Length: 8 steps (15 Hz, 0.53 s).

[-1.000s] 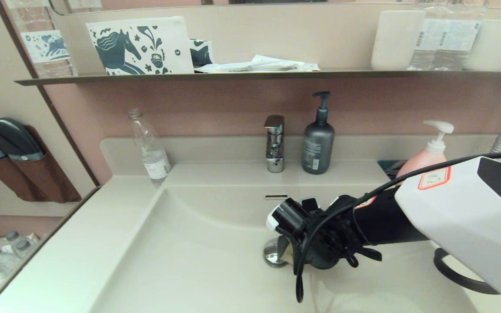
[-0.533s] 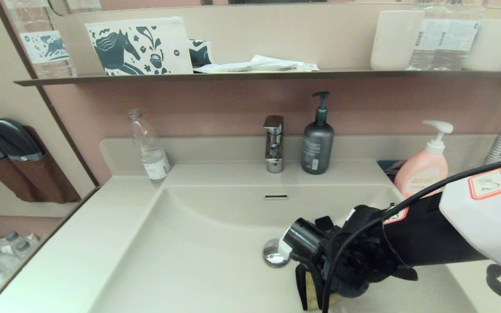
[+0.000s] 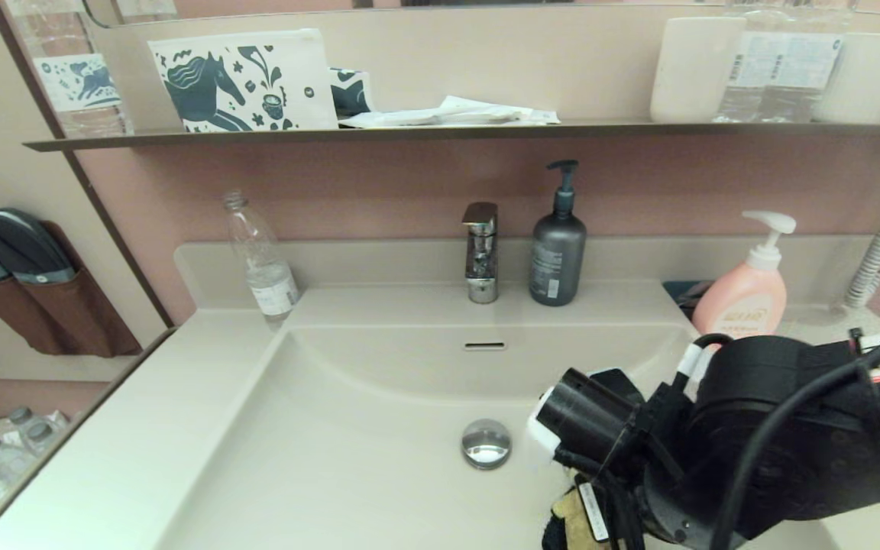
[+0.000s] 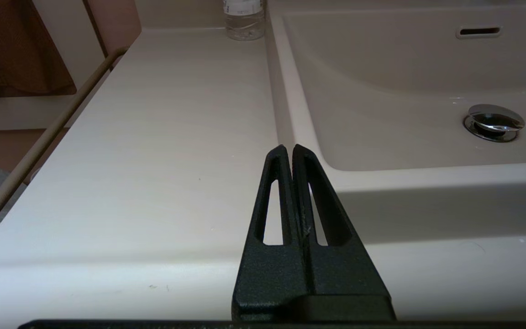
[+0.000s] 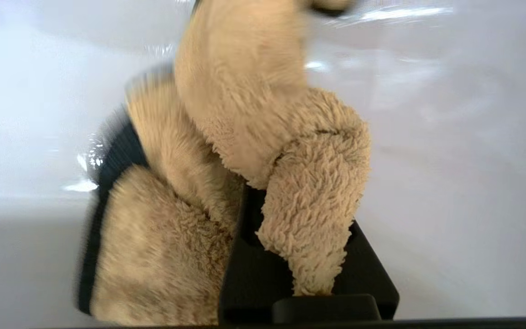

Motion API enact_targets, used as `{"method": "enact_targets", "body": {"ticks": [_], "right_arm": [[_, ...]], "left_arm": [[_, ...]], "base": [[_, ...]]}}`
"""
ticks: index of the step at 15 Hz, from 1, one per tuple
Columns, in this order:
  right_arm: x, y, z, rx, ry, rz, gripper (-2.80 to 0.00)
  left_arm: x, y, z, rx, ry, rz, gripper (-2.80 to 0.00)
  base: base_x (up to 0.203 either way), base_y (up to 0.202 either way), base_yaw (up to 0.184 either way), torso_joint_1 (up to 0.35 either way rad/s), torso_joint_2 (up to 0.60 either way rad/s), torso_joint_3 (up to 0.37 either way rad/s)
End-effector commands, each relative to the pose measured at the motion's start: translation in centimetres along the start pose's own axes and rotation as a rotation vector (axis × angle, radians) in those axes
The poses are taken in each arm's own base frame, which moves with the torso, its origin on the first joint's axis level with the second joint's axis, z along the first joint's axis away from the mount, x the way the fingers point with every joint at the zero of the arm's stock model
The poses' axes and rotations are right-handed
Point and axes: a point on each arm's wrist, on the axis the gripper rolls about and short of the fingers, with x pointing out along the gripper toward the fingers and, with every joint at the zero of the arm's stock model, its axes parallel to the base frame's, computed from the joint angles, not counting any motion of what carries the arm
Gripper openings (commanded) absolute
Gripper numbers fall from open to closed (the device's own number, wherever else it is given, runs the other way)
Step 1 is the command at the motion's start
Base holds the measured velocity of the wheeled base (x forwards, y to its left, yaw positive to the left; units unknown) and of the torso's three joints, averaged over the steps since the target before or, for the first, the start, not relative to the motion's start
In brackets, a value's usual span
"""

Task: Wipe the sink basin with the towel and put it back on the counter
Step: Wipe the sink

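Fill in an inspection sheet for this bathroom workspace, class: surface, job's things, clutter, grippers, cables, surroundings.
Surface: counter glossy, cream-white.
Job's things: towel bunched above the sink basin floor, near the front right.
Clutter: clear bottle, grey pump bottle, pink soap bottle along the counter's back.
Grippers: right gripper clamps the towel; left gripper shut, over the counter left of the basin.
Cables: black cable loops over the right arm.
Surroundings: faucet, drain plug, wall shelf above.

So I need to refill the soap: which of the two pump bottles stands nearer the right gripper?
The pink pump bottle with the white pump, on the counter just behind the right gripper. The dark grey pump bottle stands farther off, beside the tap.
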Motion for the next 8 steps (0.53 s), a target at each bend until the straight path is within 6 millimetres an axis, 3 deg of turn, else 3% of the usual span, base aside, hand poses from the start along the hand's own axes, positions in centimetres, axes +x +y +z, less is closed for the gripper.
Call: {"method": "enact_targets", "body": {"ticks": [1, 8], "right_arm": [[-3.0, -2.6, 0.5, 0.074, -0.068, 0.032, -2.80], [-5.0, -7.3, 0.2, 0.167, -0.096, -0.006, -2.80]], "left_arm": [[0.0, 0.0, 0.0, 0.000, 0.001, 0.000, -2.80], [0.0, 0.0, 0.0, 0.000, 0.001, 0.000, -2.80]], "base": [[0.000, 0.000, 0.000, 0.000, 0.00, 0.000], [0.000, 0.000, 0.000, 0.000, 0.00, 0.000]]}}
